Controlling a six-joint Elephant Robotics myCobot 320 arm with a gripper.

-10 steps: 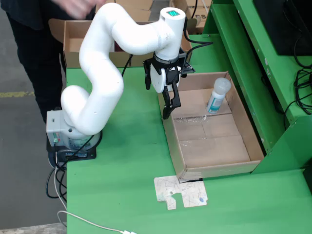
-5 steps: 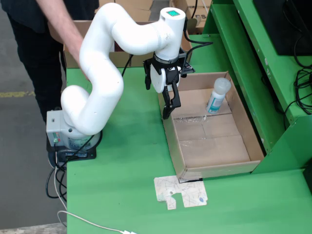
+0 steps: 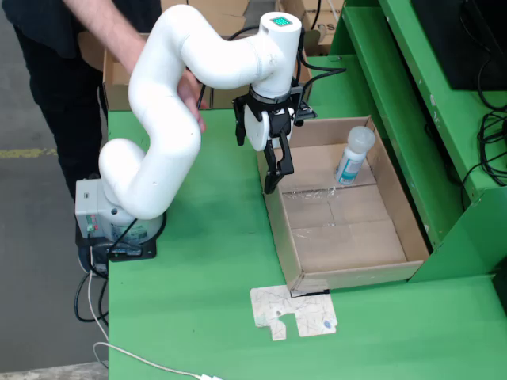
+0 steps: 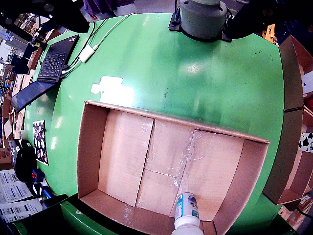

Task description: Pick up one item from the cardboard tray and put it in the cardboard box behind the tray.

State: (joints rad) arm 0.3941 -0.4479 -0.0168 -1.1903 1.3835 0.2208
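In the fixed view we see the white arm bent over the green table, its gripper hanging at the left wall of the cardboard tray, near the tray's far end. The dark fingers point down and are spread wide apart with nothing between them.

The only item we see in the tray is a white bottle with a blue label. It stands upright near the tray's far right corner in this view, close to the right wall and well apart from the gripper. The tray floor around it is bare cardboard with clear tape over the seams.

Behind the tray, at the table's far edge, sits the cardboard box, partly hidden by the arm. A person's hand reaches in just behind the arm's upper link, near the box. A flat printed cardboard scrap lies on the table just in front of the tray's near end.

The gripper-mounted view looks down into the tray; the bottle is at the bottom edge, by the lower wall. A laptop shows at upper left. The fingers are visible at the upper corners here.
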